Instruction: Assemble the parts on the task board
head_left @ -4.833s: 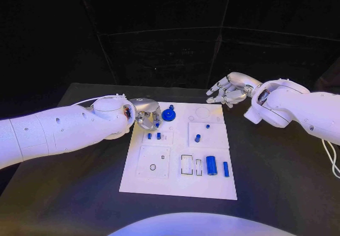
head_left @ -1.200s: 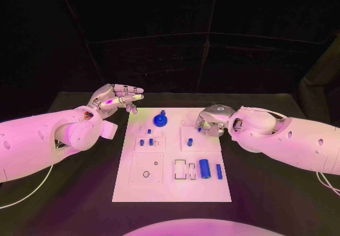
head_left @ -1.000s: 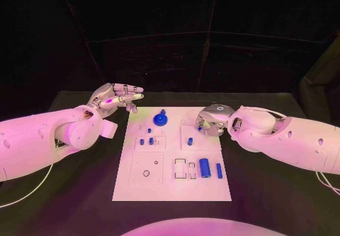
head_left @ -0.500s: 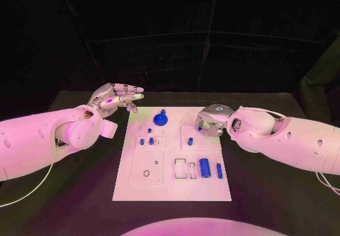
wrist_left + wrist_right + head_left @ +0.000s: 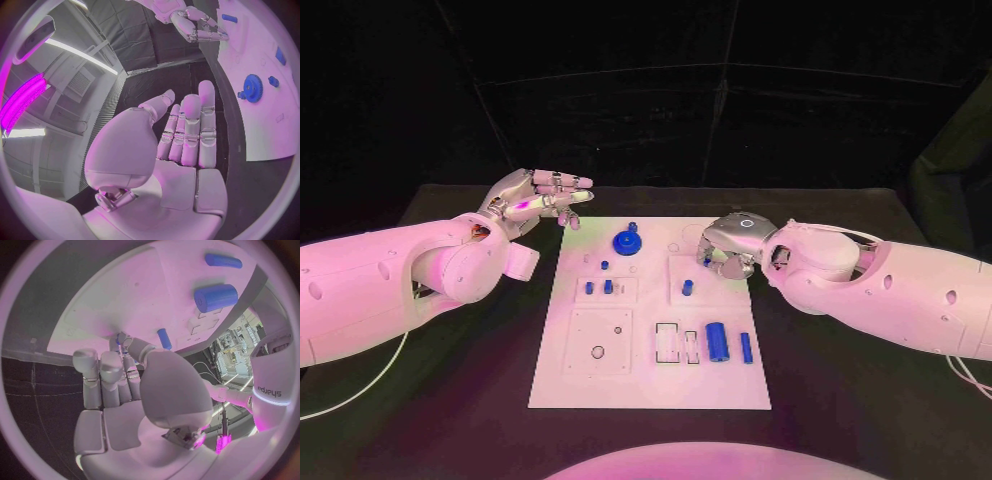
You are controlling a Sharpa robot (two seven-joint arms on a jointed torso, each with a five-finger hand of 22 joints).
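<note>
The right hand [image 5: 728,247] is hovering over the far right part of the white rectangular task board [image 5: 646,385] on the black surface [image 5: 862,400], fingers curled downward; whether it is pinching anything cannot be determined. The left hand [image 5: 531,203] is hanging open beside the board's far left corner, holding nothing. The blue gear-shaped part [image 5: 627,242] is sitting near the far edge. Risk: the right fingers, descending off-centre, may knock the small blue peg [image 5: 687,288] standing just beside them.
</note>
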